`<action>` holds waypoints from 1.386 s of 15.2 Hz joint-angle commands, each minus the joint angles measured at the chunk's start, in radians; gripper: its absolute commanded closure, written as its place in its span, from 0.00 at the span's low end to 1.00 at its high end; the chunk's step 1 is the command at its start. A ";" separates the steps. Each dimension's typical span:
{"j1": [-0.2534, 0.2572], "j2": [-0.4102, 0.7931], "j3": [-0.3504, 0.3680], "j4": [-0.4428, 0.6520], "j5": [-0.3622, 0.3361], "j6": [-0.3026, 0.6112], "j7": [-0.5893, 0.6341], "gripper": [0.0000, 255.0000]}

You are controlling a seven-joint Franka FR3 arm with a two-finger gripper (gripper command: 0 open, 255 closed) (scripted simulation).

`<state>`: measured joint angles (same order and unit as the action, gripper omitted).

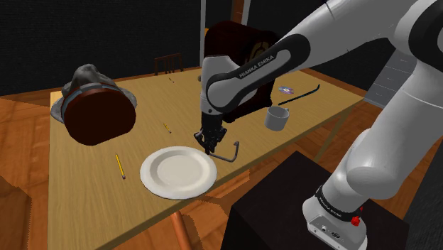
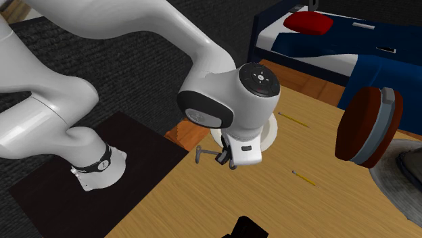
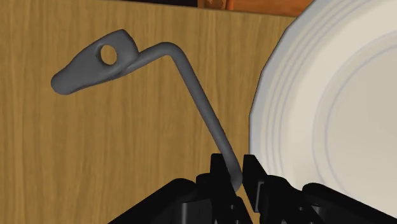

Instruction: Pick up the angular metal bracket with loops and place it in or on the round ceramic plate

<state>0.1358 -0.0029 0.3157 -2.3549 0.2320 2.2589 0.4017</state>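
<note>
Wooden tabletop (image 1: 85,160) with a few scattered items.
A white plate (image 1: 177,171) lies lower centre near the front edge, with a yellow pencil (image 1: 121,166) to its left, a grey cup (image 1: 277,118) right of centre and a bulky dark-brown object (image 1: 96,117) at left.

Single white arm (image 1: 369,142), dark joints. Shoulder view: base (image 1: 332,216) sits at 4 o'clock of frame and the upper links rise toward 1 o'clock. The forearm (image 1: 255,67) runs down toward 8 o'clock. The wrist (image 1: 213,99) is bent so the end effector (image 1: 210,145) points to 6 o'clock, near vertical. Second exterior view: base at 8 o'clock, arm arches over through 12, wrist near centre, end effector hangs just below it at 6 o'clock. Wrist view: black fingers (image 3: 218,170) are nearly together, pinching the thin grey rod of the bracket (image 3: 83,71). The rod leaves the fingertips toward 11 o'clock.
</note>
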 commanded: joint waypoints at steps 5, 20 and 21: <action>-0.003 -0.033 -0.003 0.016 0.003 -0.053 0.003 1.00; 0.013 -0.088 0.016 0.127 0.005 -0.208 0.066 1.00; 0.024 -0.068 0.029 0.143 0.001 -0.200 0.092 1.00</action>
<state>0.1498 -0.0855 0.3324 -2.2272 0.2349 2.0560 0.4685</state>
